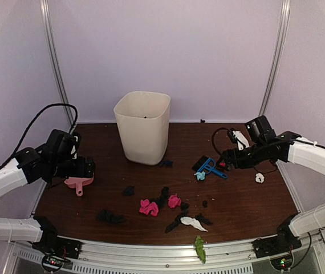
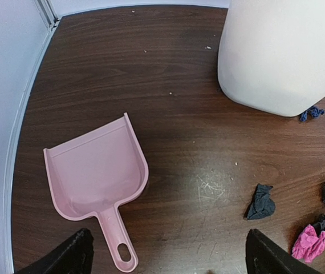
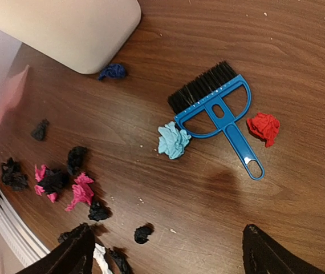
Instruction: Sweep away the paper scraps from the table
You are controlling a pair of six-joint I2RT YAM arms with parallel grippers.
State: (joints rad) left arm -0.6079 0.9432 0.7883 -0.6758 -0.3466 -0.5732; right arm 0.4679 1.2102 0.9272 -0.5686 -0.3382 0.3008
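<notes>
Paper scraps lie across the brown table (image 1: 254, 200): pink wads (image 1: 149, 207), black wads (image 1: 110, 217), a white one (image 1: 195, 224), and a green one (image 1: 199, 248) on the front rail. My left gripper (image 1: 85, 168) is open and empty above the pink dustpan (image 1: 80, 184). In the left wrist view the gripper (image 2: 168, 257) hovers just right of the dustpan's (image 2: 94, 174) handle, with a black wad (image 2: 261, 201) to the right. My right gripper (image 1: 228, 160) is open and empty over the blue brush (image 1: 211, 166). The right wrist view shows that gripper (image 3: 165, 257), the brush (image 3: 214, 103), a light blue wad (image 3: 173, 140) and a red wad (image 3: 264, 127).
A tall cream bin (image 1: 143, 127) stands at the back centre, with a dark blue wad (image 1: 166, 164) at its foot. A small white wad (image 1: 259, 178) lies at the right. Walls close in the table at the back and both sides.
</notes>
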